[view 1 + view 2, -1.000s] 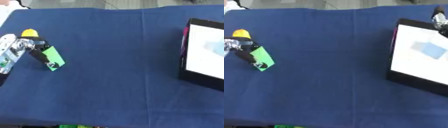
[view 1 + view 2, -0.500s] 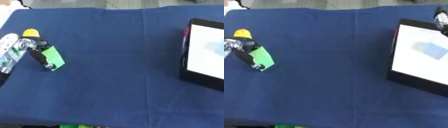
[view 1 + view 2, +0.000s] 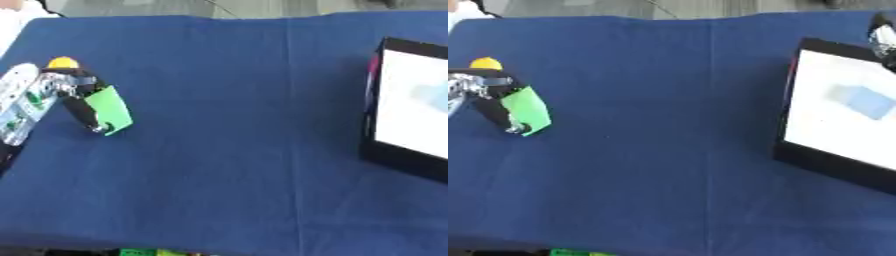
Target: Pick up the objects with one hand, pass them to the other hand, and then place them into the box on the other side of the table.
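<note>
A green block is held at the far left of the blue table, with my left hand reaching in from the left edge. A black finger runs along the block's left side and others curl at its top, pinching it. Just behind the hand sits a small yellow object. The box, black-rimmed with a white inside, stands at the right edge and holds a pale blue piece. Only a small part of my right hand shows, at the box's far corner in the right eye view.
A blue cloth covers the whole table, with a wide stretch of it between the green block and the box. Something green peeks out below the table's front edge.
</note>
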### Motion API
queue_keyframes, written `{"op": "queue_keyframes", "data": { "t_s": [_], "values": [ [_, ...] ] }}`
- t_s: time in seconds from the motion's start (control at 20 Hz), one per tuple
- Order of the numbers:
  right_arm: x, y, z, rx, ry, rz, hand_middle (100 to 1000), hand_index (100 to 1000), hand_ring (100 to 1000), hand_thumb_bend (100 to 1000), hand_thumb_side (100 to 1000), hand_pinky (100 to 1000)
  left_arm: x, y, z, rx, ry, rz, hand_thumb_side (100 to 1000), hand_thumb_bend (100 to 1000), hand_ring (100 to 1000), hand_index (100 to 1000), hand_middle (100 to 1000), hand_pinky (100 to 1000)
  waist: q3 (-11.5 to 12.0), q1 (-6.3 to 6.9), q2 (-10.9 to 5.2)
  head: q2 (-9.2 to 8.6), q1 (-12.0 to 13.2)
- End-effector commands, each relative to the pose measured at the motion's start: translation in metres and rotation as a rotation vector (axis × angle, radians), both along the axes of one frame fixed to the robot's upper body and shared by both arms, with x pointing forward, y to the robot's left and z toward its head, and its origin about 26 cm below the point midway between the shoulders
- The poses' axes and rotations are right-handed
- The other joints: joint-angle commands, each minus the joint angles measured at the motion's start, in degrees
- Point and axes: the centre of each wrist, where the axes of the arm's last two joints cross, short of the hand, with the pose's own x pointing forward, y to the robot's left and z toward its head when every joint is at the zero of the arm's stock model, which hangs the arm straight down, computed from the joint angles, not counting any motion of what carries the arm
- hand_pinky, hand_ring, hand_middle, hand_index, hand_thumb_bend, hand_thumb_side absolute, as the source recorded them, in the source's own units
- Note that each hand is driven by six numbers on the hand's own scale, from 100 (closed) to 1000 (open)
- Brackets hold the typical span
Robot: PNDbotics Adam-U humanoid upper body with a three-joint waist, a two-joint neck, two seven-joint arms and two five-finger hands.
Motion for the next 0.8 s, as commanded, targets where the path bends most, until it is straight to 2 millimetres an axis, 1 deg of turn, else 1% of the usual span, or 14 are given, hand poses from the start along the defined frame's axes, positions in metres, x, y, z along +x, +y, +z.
{"op": "queue_keyframes", "data": {
  "t_s": [0.05, 0.1, 0.2, 0.25, 0.35, 0.55, 0.6, 0.8],
  "values": [
    [-0.004, 0.001, 0.012, -0.02, -0.042, 0.016, 941, 973, 1000, 100, 526, 953, -0.015, 0.005, 0.033, -0.021, -0.103, 0.004, 209, 178, 784, 614, 695, 854, 0.13, -0.13, -1.79, 0.04, -0.07],
    [-0.004, 0.002, 0.014, -0.023, -0.05, 0.026, 942, 972, 1000, 100, 501, 952, -0.02, 0.002, 0.04, -0.046, -0.146, -0.005, 187, 100, 752, 625, 677, 831, 0.29, -0.25, -1.9, 0.04, -0.34],
    [-0.002, 0.006, 0.018, -0.035, -0.071, 0.062, 941, 971, 1000, 100, 484, 951, -0.033, -0.002, 0.053, -0.12, -0.257, -0.019, 201, 100, 735, 627, 665, 817, 0.5, -0.48, -2.05, -0.14, -0.79],
    [-0.002, 0.008, 0.02, -0.042, -0.08, 0.08, 942, 971, 1000, 100, 480, 950, -0.038, -0.005, 0.057, -0.147, -0.308, -0.022, 214, 100, 728, 628, 660, 812, 0.57, -0.58, -2.1, -0.2, -1.01],
    [0.0, 0.013, 0.023, -0.058, -0.099, 0.125, 942, 971, 1000, 100, 457, 950, -0.048, -0.011, 0.06, -0.197, -0.402, -0.039, 208, 100, 712, 628, 651, 806, 0.7, -0.8, -2.16, -0.25, -1.57],
    [0.003, 0.026, 0.028, -0.123, -0.11, 0.237, 942, 967, 1000, 100, 420, 947, -0.062, -0.023, 0.056, -0.262, -0.54, -0.13, 183, 100, 693, 626, 637, 791, 0.9, -1.23, -2.19, -0.26, -2.45],
    [0.004, 0.03, 0.029, -0.146, -0.11, 0.267, 941, 965, 1000, 100, 398, 945, -0.064, -0.026, 0.054, -0.276, -0.561, -0.155, 175, 100, 687, 625, 634, 789, 0.96, -1.33, -2.2, -0.22, -2.66],
    [0.007, 0.046, 0.037, -0.284, -0.111, 0.393, 937, 957, 1000, 100, 326, 936, -0.066, -0.041, 0.041, -0.338, -0.604, -0.225, 200, 100, 666, 625, 626, 790, 1.17, -1.77, -2.27, -0.08, -3.07]
  ]
}}
